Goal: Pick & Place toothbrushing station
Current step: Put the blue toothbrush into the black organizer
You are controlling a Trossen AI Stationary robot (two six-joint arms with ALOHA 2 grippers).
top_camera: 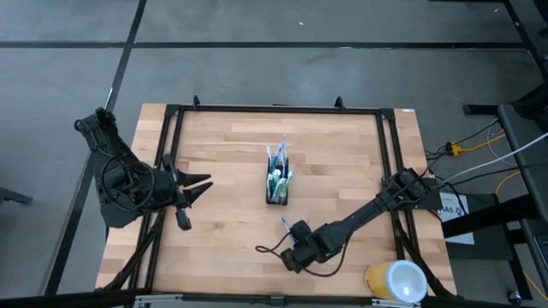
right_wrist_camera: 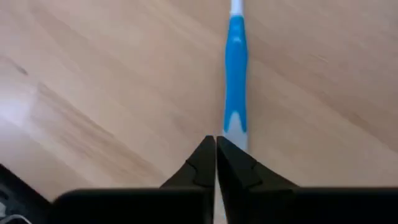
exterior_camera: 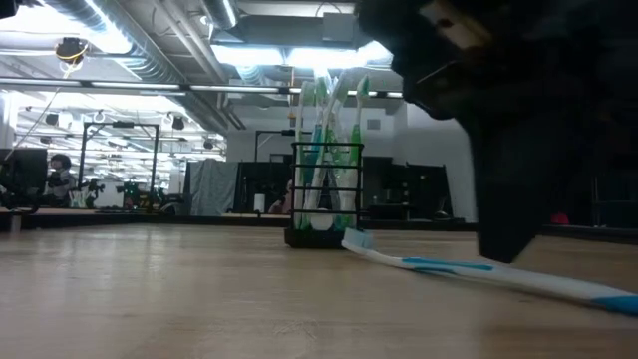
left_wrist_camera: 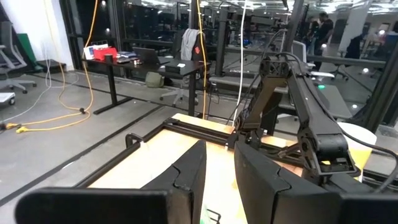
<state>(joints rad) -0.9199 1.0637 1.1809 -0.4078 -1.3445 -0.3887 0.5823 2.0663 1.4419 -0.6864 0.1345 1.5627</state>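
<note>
The toothbrushing station, a small black mesh holder (top_camera: 276, 190) (exterior_camera: 324, 199), stands on its base at the table's middle. Several white-blue and white-green toothbrushes (exterior_camera: 329, 120) stand upright in it. A blue-white toothbrush (top_camera: 284, 224) (exterior_camera: 439, 265) (right_wrist_camera: 236, 81) lies flat on the wood nearer the front edge, its head toward the holder. My right gripper (top_camera: 289, 239) (right_wrist_camera: 216, 143) points steeply down at this brush's handle, fingers shut. My left gripper (top_camera: 204, 184) (left_wrist_camera: 219, 149) hovers open and level, left of the holder, with nothing between its fingers. My right gripper's shut fingertips (right_wrist_camera: 239, 163) come down from above at the lying toothbrush's handle (right_wrist_camera: 234, 132), along the brush. The handle's white part runs in behind one fingertip, beside the closed gap. I cannot tell whether it is pinched or only touched. The brush lies on the table.
A large yellow-and-white round cup (top_camera: 396, 281) lies at the near right corner. A black frame (top_camera: 274, 109) borders the wooden top. Bare wood lies between the holder and both arms. A black cable (top_camera: 270, 250) loops beside the right wrist.
</note>
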